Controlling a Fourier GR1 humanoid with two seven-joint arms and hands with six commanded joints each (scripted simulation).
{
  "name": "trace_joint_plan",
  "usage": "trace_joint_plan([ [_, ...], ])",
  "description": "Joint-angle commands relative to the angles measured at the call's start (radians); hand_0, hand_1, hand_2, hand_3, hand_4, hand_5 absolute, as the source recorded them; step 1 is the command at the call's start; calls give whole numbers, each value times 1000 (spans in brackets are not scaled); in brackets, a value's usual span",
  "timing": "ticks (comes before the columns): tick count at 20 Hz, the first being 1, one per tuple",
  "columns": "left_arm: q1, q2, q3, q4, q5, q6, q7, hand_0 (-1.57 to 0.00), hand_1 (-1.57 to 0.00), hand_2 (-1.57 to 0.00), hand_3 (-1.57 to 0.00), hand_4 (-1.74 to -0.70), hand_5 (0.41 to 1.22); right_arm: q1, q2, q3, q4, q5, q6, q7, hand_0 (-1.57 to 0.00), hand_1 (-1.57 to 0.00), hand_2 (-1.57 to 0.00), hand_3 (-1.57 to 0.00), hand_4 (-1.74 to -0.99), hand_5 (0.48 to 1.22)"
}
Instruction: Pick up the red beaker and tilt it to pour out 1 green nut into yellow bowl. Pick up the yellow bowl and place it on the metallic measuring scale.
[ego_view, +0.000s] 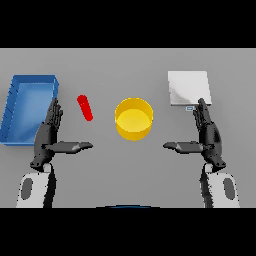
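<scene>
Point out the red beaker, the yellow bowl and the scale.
red beaker (85, 108), head view, middle of its side
yellow bowl (134, 131), head view, front outer wall
scale (188, 88), head view, top plate

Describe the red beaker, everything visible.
The red beaker shows as a small, slim, plain red shape with rounded ends, glossy like plastic. It appears long and narrow, slanting from upper left to lower right in the head view. It sits on the grey table between the blue tray and the yellow bowl, touching neither. The left hand is just below-left, open, not touching it. No nut or opening is discernible.
</scene>
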Motion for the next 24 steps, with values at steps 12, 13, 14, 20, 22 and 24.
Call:
trace_joint_plan([
  [12, 109, 52, -115, -162, -138, -4, 53, 1, 1, 1, 1, -1224, 660, 101, -50, 142, -121, 288, -79, -85, 1, 1, 1, 1, -1235, 678],
  [13, 121, 54, -128, -180, -152, -5, 40, 1, 1, 1, 1, -1226, 661, 97, -49, 144, -117, 283, -73, -84, 1, 1, 1, 1, -1241, 680],
  [14, 120, 62, -123, -181, -145, -11, 45, 1, 1, 1, 1, -1230, 662, 101, -48, 147, -131, 282, -71, -82, 1, 1, 1, 1, -1245, 681],
  [20, -14, 34, -110, -21, -147, -13, 65, 1, 1, 1, 1, -1356, 724, 111, -45, 140, -136, 231, -35, -97, 1, 1, 1, 1, -1286, 676],
  [22, -61, 40, -100, 43, -155, -16, 59, 1, 1, 1, 1, -1377, 738, 99, -46, 132, -144, 217, -32, -94, 1, 1, 1, 1, -1304, 678],
  [24, -104, 32, -85, 100, -150, -11, 43, 1, 1, 1, 1, -1382, 739, 111, -51, 127, -150, 210, -27, -98, 1, 1, 1, 1, -1312, 681],
])
